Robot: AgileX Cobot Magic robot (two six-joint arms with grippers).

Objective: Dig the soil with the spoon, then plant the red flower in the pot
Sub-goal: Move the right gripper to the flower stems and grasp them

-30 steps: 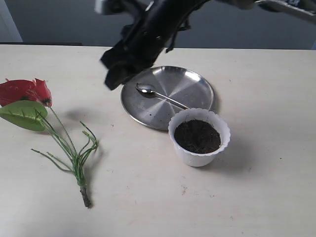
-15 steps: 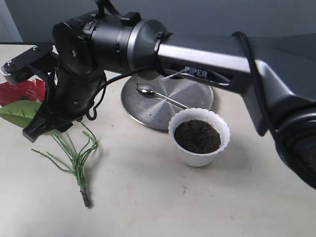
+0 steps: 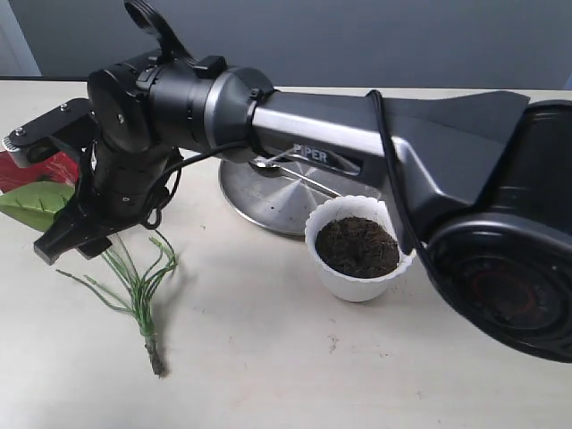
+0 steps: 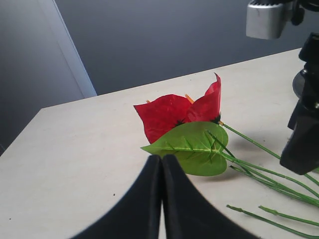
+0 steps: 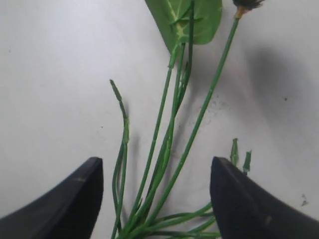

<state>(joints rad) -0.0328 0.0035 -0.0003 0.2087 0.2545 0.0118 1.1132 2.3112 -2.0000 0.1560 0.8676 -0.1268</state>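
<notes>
The red flower (image 3: 40, 170) lies flat at 9 o'clock on the pale matte tabletop (image 3: 268, 357). It has glossy red petals, one broad waxy green leaf (image 4: 192, 149) and thin green stems (image 5: 172, 129) bundled at a brown base. The left hand (image 4: 161, 164) has its smooth black fingers pressed together, holding nothing, with the tip well above the tabletop. The right hand (image 5: 154, 191) is spread wide over the stems and grips nothing. Near the centre, the thin silver spoon (image 3: 295, 174) rests on a round shiny steel plate (image 3: 259, 201). At 3 o'clock from the flower stands the white scalloped pot (image 3: 360, 248), filled with dark crumbly soil (image 3: 357, 246).
</notes>
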